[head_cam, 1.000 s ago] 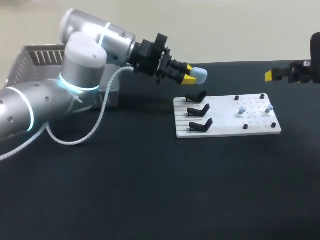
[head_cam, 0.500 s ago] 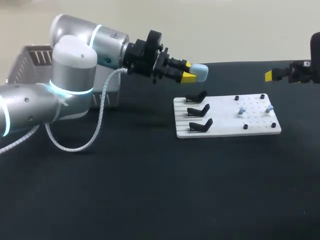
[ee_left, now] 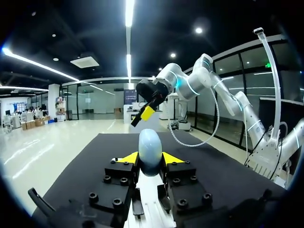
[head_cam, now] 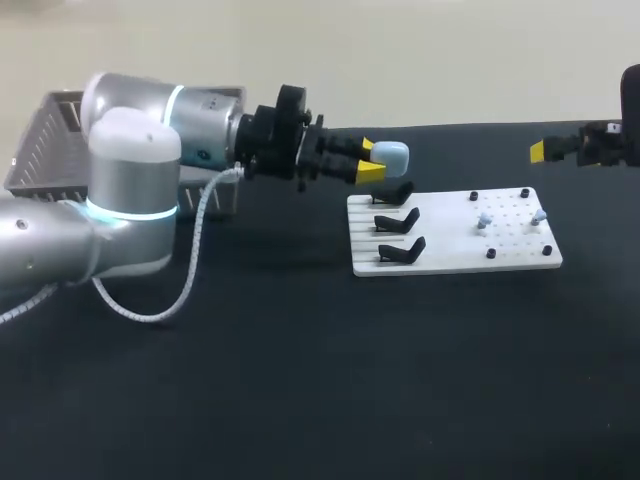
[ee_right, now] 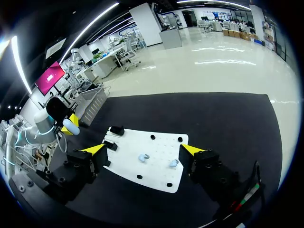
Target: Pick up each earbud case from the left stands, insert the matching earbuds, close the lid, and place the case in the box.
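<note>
Seen from above, the left arm covers much of the basket, and the right arm runs off the edge. The left tool hides only the gripped end of the earbud case. The earbuds are small but can be made out.

Pale blue earbud case, lid shut, pinched in left claw

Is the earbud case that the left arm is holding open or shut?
Shut: the earbud case shows as one smooth rounded shell between the left gripper's fingers, with no lid raised.
</note>
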